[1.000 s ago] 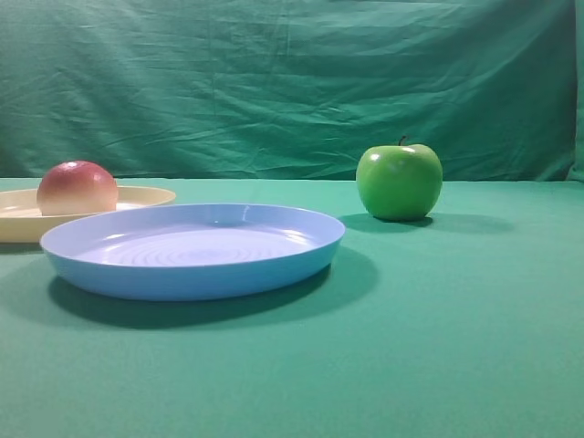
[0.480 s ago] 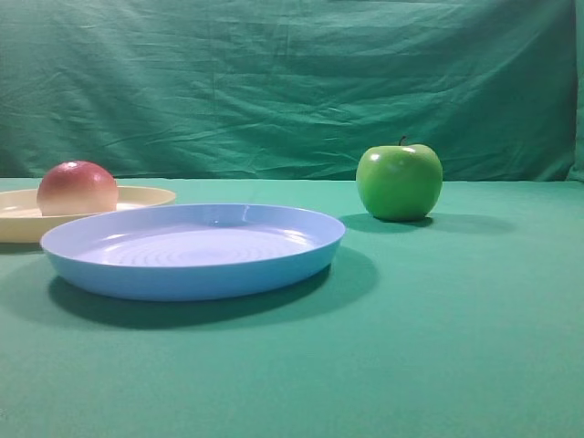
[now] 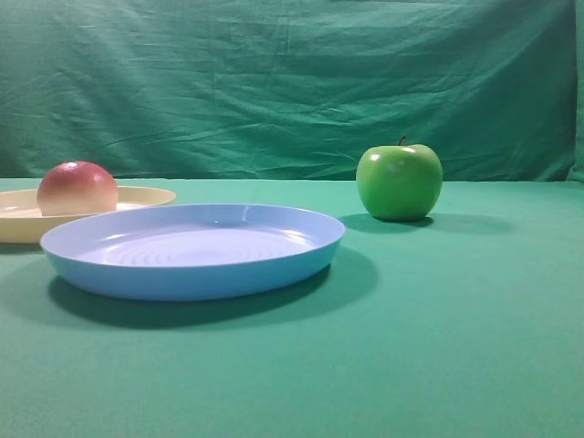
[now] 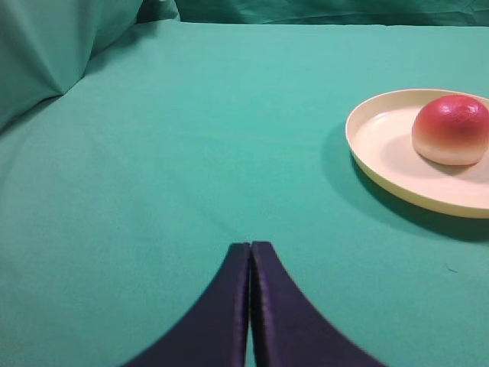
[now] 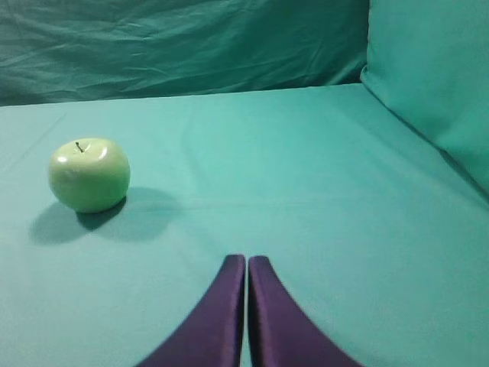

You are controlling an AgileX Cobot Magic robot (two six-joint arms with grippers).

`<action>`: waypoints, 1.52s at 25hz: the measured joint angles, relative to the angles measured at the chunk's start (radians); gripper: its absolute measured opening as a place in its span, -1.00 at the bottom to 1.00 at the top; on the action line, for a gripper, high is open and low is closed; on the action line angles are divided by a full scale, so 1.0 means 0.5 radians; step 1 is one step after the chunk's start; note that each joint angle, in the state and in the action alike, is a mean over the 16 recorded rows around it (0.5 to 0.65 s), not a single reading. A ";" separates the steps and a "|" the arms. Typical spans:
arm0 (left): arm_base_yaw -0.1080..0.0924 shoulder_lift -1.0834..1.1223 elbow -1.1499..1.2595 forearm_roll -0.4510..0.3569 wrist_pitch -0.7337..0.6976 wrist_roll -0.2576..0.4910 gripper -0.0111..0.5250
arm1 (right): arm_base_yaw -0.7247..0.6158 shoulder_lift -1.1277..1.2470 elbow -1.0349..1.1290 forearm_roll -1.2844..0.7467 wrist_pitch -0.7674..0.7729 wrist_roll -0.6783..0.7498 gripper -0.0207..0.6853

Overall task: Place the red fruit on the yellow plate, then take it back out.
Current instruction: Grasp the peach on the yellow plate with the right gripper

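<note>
Red fruit [image 4: 451, 130] sits on yellow plate [image 4: 382, 164]; left gripper [image 4: 250, 256] and right gripper [image 5: 246, 267] both clenched, grasping nothing.

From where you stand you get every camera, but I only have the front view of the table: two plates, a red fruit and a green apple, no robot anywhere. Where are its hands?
Observer: Both hang back from the objects. The left gripper shows in its own wrist camera, jaws pressed together, holding nothing.
Operator: Is the fruit really on the cream plate, or just behind it?
Observer: On it. The left wrist view looks down on the red fruit sitting inside the yellow plate, toward one side.
Operator: And the other hand?
Observer: The right gripper is shut and empty too, with the green apple ahead of it, apart on the bare green cloth.
</note>
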 joint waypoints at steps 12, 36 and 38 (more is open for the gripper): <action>0.000 0.000 0.000 0.000 0.000 0.000 -0.96 | 0.000 -0.001 0.037 0.093 0.115 0.003 -0.94; 0.000 0.000 0.000 0.000 0.000 0.000 -0.96 | 0.234 0.915 -1.076 0.463 0.311 -0.141 -0.94; 0.000 0.000 0.000 0.000 0.000 0.000 -0.96 | 0.235 1.010 -1.186 0.497 0.339 -0.173 -0.94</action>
